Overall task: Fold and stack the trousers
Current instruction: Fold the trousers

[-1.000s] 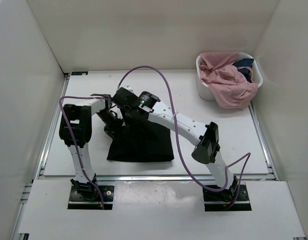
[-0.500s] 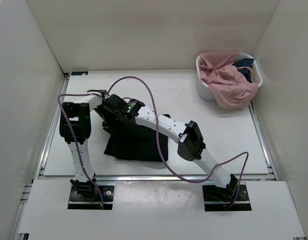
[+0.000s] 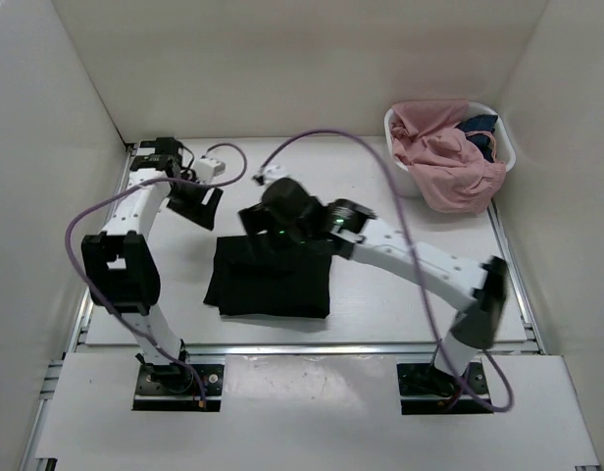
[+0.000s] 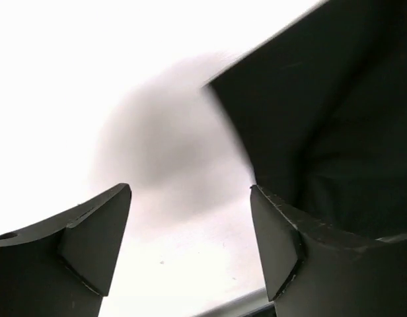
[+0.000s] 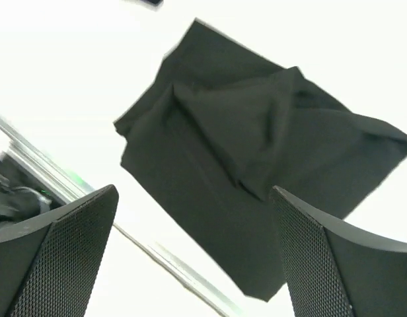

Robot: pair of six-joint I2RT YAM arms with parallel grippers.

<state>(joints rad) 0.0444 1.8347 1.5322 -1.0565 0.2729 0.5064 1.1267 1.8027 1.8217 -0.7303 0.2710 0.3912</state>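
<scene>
Trousers [image 3: 273,280] are lying folded into a dark rectangle on the bench [image 3: 400,211], toward its near edge, between the two arms. The overhead camera is giving only that tidy outline. The right wrist camera is catching a loose ridge standing up in the top layer, with the right gripper [image 5: 193,191] gaping wide above it, holding nothing. The left gripper [image 4: 190,191] is likewise spread apart and empty, hanging beside a blurred corner of the cloth.
</scene>
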